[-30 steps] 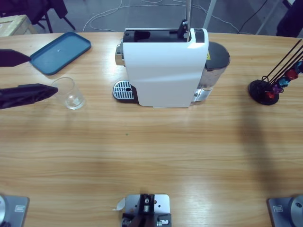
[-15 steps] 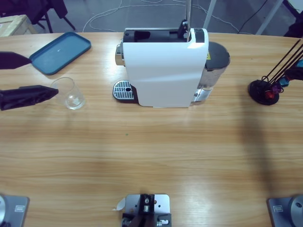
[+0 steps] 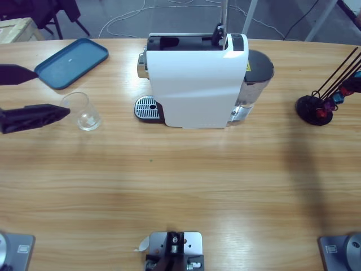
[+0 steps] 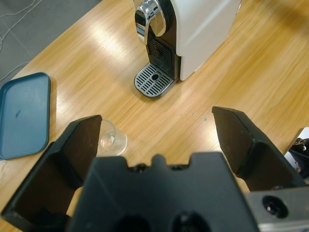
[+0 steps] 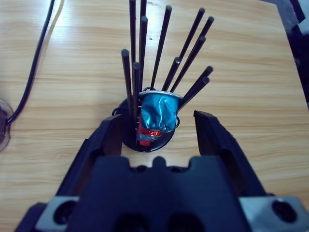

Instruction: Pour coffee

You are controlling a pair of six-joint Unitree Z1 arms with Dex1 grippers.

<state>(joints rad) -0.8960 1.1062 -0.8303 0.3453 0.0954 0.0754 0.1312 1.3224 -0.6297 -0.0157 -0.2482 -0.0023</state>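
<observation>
At the left edge of the high view we see the left claw (image 3: 35, 93) spread wide, its lower jaw tip just beside the clear glass (image 3: 83, 111), below the blue tray (image 3: 72, 62). We judge the glass light, slick and fragile: grip mid-wall. Centre: coffee machine (image 3: 197, 82) on the surface (image 3: 180, 175). Far right, the right claw (image 5: 159, 126) is spread around a blue capsule (image 5: 159, 112) in the capsule rack (image 3: 316, 110).

Long wooden table (image 3: 180, 186); grey floor (image 3: 118, 17) beyond, white cables (image 3: 121, 20) trailing; wooden crate (image 3: 17, 28) top-left.
</observation>
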